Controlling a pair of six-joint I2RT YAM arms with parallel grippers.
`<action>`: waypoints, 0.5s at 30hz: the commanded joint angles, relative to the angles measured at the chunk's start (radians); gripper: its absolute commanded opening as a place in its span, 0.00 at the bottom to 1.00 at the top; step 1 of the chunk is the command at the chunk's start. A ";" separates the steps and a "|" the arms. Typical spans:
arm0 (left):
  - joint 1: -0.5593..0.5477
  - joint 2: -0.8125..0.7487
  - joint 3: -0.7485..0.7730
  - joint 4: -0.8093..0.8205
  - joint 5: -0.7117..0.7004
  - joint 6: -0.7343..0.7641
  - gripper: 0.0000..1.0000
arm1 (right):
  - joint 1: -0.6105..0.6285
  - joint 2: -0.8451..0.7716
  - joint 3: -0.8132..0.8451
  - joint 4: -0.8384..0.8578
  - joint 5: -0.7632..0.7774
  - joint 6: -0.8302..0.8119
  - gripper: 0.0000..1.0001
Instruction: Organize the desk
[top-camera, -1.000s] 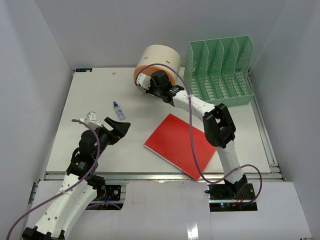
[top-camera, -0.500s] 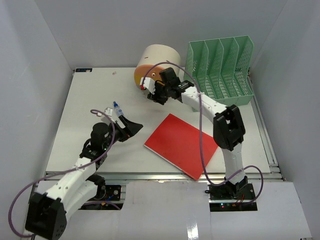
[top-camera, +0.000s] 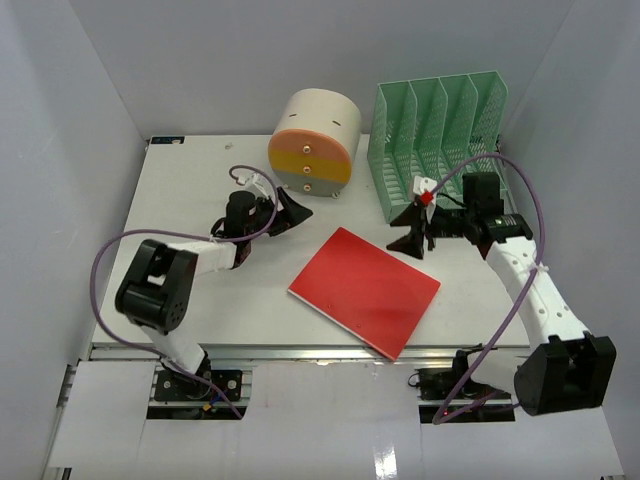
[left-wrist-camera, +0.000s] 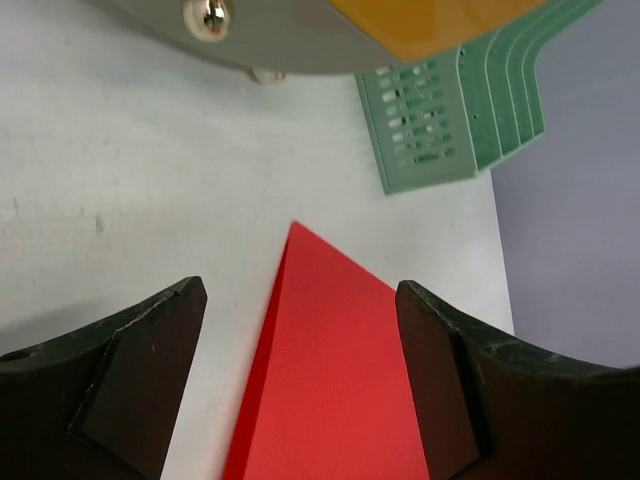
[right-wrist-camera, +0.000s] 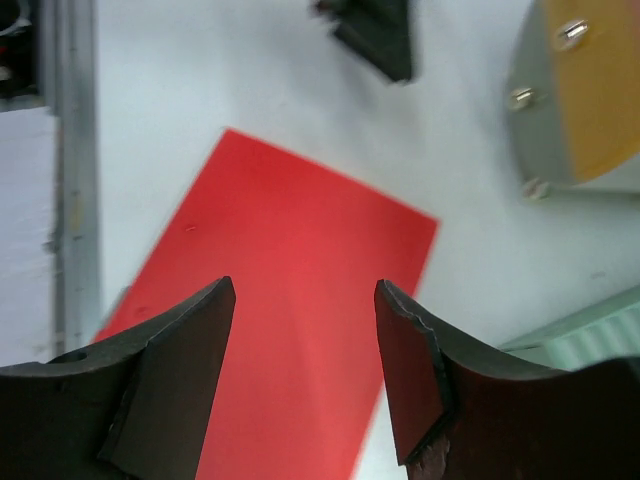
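left fingers (top-camera: 298, 212): spread wide, with nothing in them. The tips point to the right fingers' side.
right fingers (top-camera: 408, 229): apart, with nothing between them. The tips point back at the left fingers.
counter (top-camera: 180, 200): the big white top lies under both pairs of fingers and reaches out past them on every side. I cannot tell if any fingertip touches it.
red folder (top-camera: 365, 290): lies flat on the counter, between the two pairs of fingers and a bit closer to the robot than both. One corner shows right in front of the left fingers, in the gap between them.
round box (top-camera: 312, 145): sits just past the left fingers, on the far side. It has an orange and yellow front with small knobs.
green rack (top-camera: 440, 140): stands just behind the right fingers, on the far side, near the round box.
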 joint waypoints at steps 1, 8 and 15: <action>0.009 0.157 0.156 0.131 -0.013 -0.017 0.81 | -0.060 -0.150 -0.188 0.095 -0.139 0.067 0.65; 0.022 0.363 0.319 0.237 -0.064 -0.142 0.69 | -0.222 -0.238 -0.318 0.220 -0.220 0.143 0.64; 0.036 0.488 0.417 0.258 -0.078 -0.219 0.47 | -0.237 -0.259 -0.321 0.222 -0.227 0.147 0.64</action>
